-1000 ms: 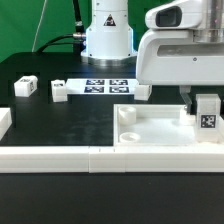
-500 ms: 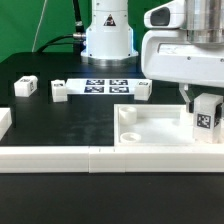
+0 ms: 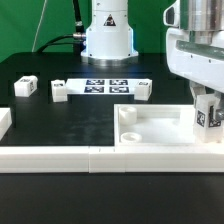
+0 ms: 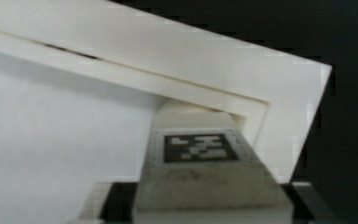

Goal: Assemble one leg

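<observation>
The leg (image 3: 209, 116), a small white block with a black-and-white tag on its face, stands upright at the exterior view's right, held between the fingers of the gripper (image 3: 208, 110); the fingers are clamped on its sides, as the wrist view confirms, where the leg (image 4: 201, 160) sits between two dark pads (image 4: 119, 202) with its tag facing the camera; its lower end is at the right part of the large white tray piece (image 3: 160, 128), but whether it touches the tray floor cannot be told; the tray piece lies on the black table (image 3: 60, 120) at the near right, with a round socket (image 3: 128, 134) near its left corner; in the wrist view the tray's raised rim (image 4: 247, 75) runs in a corner just beyond the leg; a long white border bar (image 3: 60, 158) lies along the near edge of the table; three more small white blocks lie farther back, one at the far left (image 3: 25, 87), one beside it (image 3: 59, 92), one to the right (image 3: 142, 90) of the marker board (image 3: 105, 86); the marker board lies flat in front of the robot base (image 3: 107, 35).
</observation>
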`<action>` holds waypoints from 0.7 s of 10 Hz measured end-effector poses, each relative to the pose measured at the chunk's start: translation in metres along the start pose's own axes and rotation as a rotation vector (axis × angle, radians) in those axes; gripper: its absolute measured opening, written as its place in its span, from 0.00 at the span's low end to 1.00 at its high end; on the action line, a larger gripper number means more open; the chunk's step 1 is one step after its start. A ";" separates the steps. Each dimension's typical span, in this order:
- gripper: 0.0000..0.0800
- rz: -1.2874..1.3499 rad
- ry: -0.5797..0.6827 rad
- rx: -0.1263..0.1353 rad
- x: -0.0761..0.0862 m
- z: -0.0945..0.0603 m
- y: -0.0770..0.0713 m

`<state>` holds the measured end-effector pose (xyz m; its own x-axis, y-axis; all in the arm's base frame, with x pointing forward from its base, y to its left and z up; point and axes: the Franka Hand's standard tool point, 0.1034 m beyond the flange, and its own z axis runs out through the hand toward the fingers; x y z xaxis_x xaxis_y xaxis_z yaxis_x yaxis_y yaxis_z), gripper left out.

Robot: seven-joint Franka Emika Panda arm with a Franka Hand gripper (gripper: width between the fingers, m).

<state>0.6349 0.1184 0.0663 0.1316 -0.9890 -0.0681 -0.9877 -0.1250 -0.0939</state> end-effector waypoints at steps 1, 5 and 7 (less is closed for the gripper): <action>0.36 0.090 -0.019 0.003 0.001 0.000 0.000; 0.36 0.455 -0.074 0.006 0.000 0.000 -0.001; 0.36 0.556 -0.071 0.005 0.003 0.000 -0.002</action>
<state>0.6369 0.1158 0.0665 -0.4033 -0.8980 -0.1759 -0.9096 0.4143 -0.0297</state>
